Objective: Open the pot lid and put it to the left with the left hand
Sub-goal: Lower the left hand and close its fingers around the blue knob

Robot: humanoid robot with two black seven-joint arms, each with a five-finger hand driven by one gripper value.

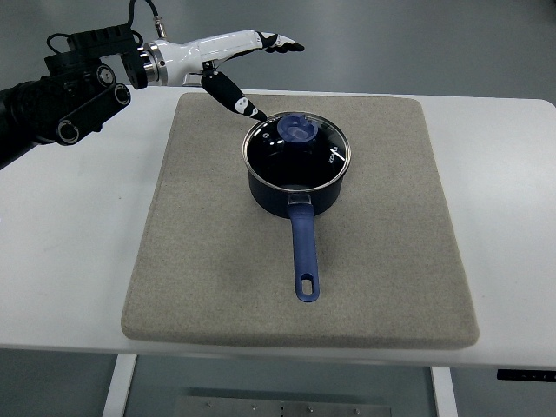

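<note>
**Left hand open, lid on the pot**

My left hand [233,59] hovers up and left of the pot [296,174], fingers [280,43] stretched out, thumb angled down, holding nothing. The glass lid [297,149] sits on the pot, blue knob [298,128] centred. Pot rests on the grey mat [391,261] covering the tabletop [504,217].

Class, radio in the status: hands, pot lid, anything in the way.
Left hand open, beside the pot, holding nothing. Right hand out of view. Lid still on. Nothing in the way on the mat.
</note>
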